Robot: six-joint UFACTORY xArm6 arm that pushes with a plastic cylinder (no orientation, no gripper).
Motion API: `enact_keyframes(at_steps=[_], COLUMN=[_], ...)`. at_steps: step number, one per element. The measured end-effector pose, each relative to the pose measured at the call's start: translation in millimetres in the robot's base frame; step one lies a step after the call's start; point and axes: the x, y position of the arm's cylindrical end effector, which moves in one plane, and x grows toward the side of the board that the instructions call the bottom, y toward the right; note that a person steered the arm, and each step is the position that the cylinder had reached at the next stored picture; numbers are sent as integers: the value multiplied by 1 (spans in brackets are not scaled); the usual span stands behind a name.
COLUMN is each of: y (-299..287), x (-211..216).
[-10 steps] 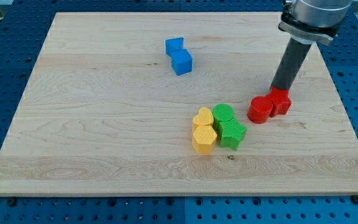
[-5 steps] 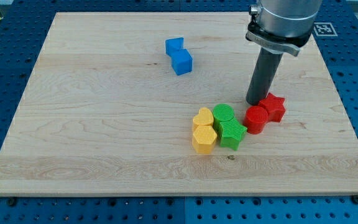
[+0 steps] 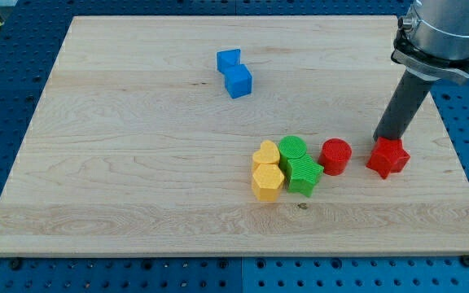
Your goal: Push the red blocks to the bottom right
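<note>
Camera view: tip (image 3: 386, 138) touches top edge of red star block (image 3: 387, 158), holding nothing. Red cylinder (image 3: 335, 156) sits apart, beside green blocks (image 3: 299, 165). Risk: off-centre push spins star aside.

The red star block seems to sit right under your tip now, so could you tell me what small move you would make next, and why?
Probably a short push toward the view's bottom right: my tip touches the red star block's upper edge, and that corner lies beyond it. The red cylinder waits apart, to its left.
</note>
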Motion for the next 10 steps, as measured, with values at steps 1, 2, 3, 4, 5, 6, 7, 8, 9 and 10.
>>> enact_keyframes(at_steps=[1,2,3,4,5,6,7,8,9,10], y=[-7,-12,-18,-46,-68,-70,-58,-30,-3,12], x=[12,25,30,30,35,49,52,49,48,48])
